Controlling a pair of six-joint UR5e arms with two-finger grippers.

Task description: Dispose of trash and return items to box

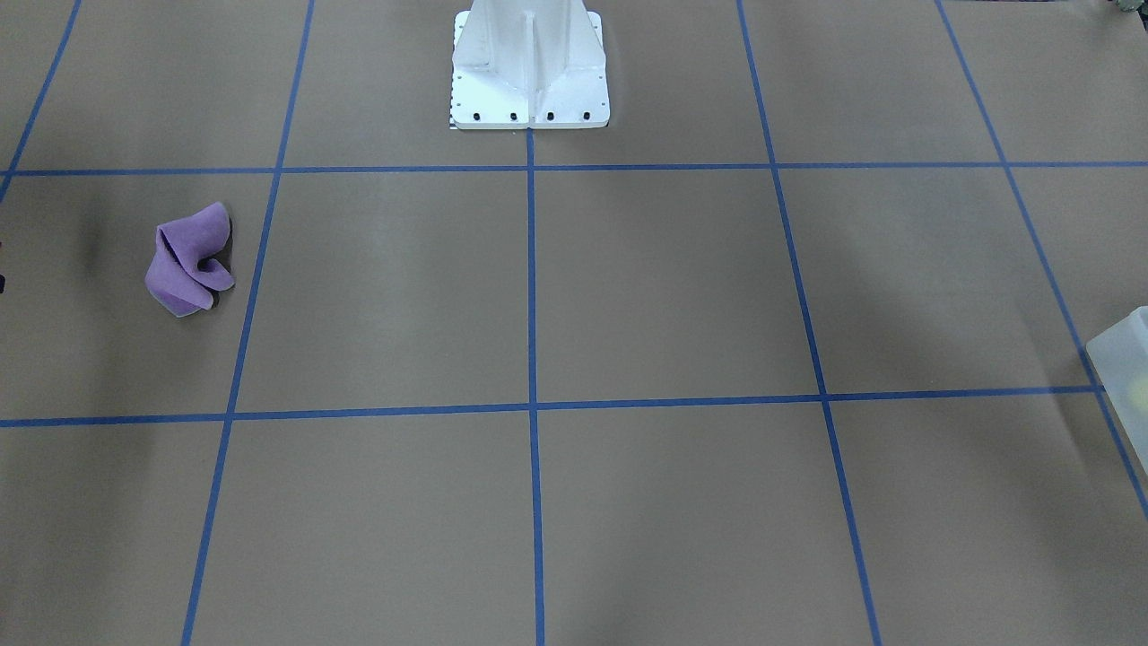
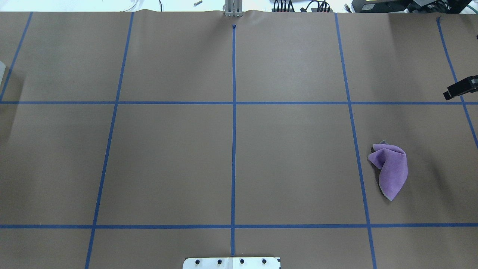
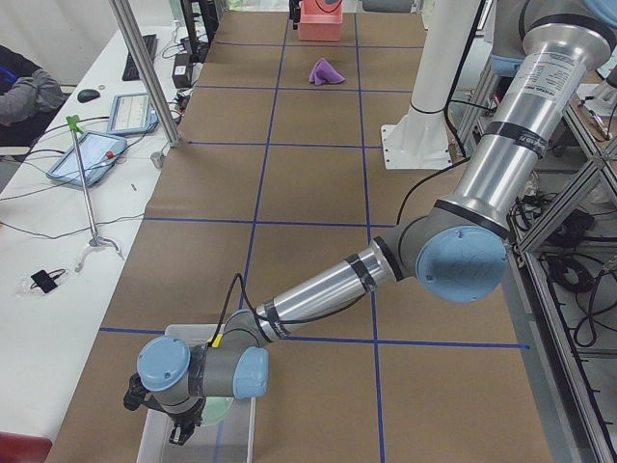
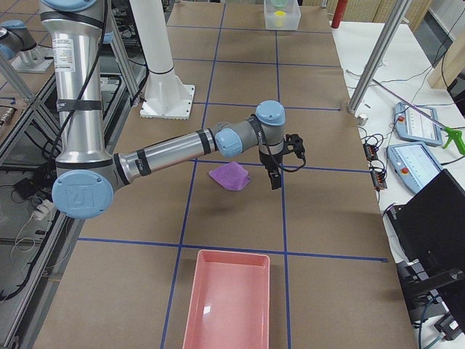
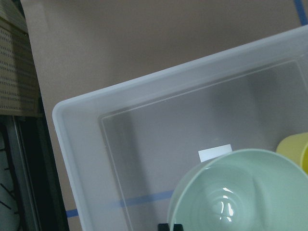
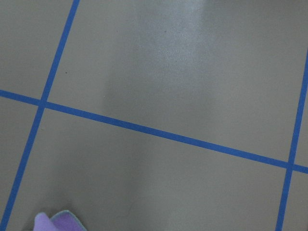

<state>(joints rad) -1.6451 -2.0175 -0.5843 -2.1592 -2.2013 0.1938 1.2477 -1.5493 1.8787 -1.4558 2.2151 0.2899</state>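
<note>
the mint-green bowl shows large in the left wrist view. it is inside the outline of the frosted box and tipped so its glossy inside faces the camera. the yellow cup peeks in just beside it at the frame's right edge. that view cannot settle whether the bowl rests on the box floor or is lifted.

the exterior left view adds what the wrist camera misses: the left hand is low over the box at the near end of the worktop, right by the bowl. whether it is clenched on the bowl or released cannot be told. the front-facing view catches only a corner of the box, with a faint yellow glow through its wall.

well apart, at the other end, a crumpled purple cloth lies on the brown paper. the exterior right view shows the right hand just beside the cloth, fingers pointing down. the overhead view catches only a dark tip of it at the frame edge. its grip cannot be told either. only the exterior right view shows the pink tray large, at its near end of the worktop.
</note>
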